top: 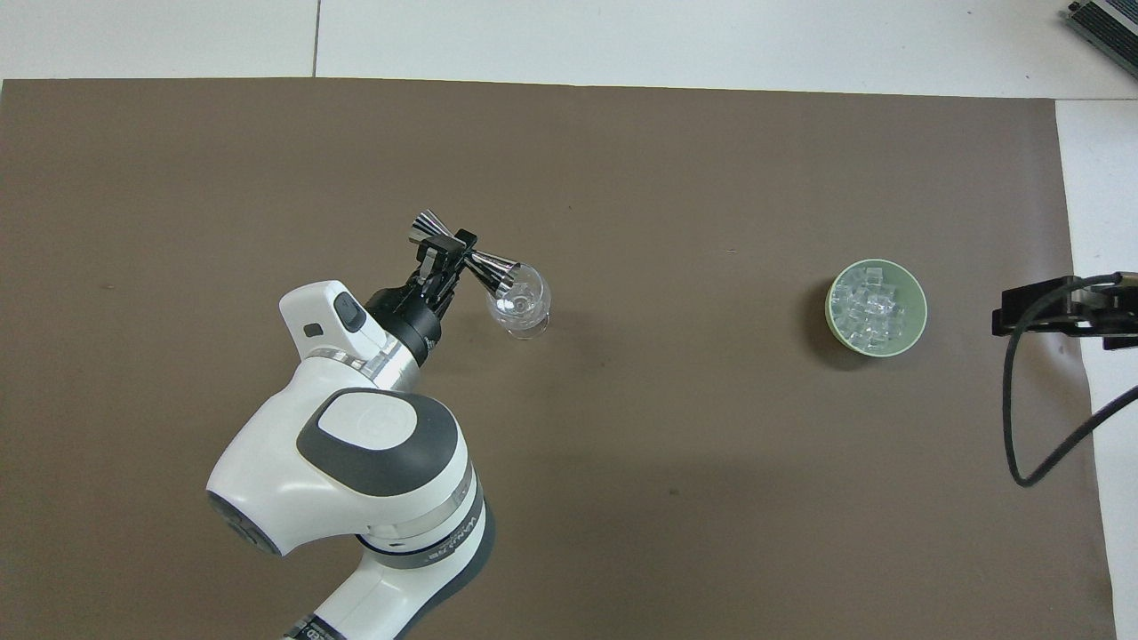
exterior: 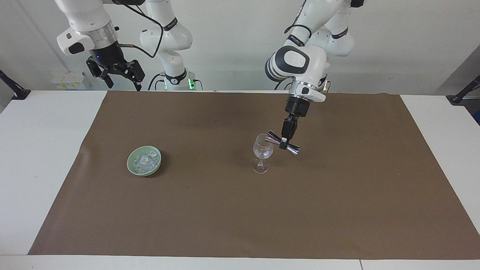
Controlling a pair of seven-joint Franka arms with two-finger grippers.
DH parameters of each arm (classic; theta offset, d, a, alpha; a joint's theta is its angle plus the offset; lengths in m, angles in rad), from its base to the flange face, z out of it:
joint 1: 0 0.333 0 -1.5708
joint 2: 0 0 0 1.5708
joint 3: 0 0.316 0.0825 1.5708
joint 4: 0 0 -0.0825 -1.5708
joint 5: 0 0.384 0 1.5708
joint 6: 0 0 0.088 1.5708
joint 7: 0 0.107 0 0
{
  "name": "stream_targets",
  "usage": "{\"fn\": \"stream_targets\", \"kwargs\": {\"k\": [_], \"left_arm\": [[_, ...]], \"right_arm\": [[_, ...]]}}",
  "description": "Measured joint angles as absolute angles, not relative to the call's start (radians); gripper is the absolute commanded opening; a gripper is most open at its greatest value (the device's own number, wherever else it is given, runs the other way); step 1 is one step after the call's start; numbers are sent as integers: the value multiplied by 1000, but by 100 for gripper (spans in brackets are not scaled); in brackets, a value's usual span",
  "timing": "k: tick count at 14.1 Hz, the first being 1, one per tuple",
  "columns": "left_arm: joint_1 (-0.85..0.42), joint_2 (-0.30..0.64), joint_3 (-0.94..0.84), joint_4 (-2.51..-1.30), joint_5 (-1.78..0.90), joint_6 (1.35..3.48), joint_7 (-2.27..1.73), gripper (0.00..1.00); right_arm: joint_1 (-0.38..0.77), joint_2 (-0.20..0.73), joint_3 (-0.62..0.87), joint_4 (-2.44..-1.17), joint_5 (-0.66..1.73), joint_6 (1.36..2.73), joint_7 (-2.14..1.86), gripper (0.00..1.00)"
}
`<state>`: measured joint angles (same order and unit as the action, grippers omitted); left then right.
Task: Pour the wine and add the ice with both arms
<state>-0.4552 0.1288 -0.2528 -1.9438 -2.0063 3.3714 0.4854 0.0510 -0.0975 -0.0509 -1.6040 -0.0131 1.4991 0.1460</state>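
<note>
Bench (exterior: 45, 157): white, carrying a brown mat (exterior: 240, 210).

Left arm (exterior: 296, 63): reaches over the mat; its gripper (exterior: 285, 141) has its jaws pinched on the waist of a steel jigger (exterior: 283, 143), held tilted with one cone at the rim of the glass (exterior: 262, 152).

Right arm (exterior: 86, 26): waits raised over its own end of the bench, its gripper (exterior: 115, 75) with jaws spread, holding nothing.

Bowl (top: 877, 308): pale green, on the mat toward the right arm's end, well apart from the glass.

Glass: clear, stemmed, upright, mid-mat.

Ice (top: 871, 309): clear chunks heaped in the bowl.
</note>
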Motion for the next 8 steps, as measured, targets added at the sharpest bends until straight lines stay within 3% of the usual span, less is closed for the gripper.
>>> {"fn": "stream_targets", "kwargs": {"k": [8], "left_arm": [[-468,130,-254,-1941,-1960,3391,504,0]], "right_arm": [[51,-98,-51,-1604,-13,1499,146,100]]}}
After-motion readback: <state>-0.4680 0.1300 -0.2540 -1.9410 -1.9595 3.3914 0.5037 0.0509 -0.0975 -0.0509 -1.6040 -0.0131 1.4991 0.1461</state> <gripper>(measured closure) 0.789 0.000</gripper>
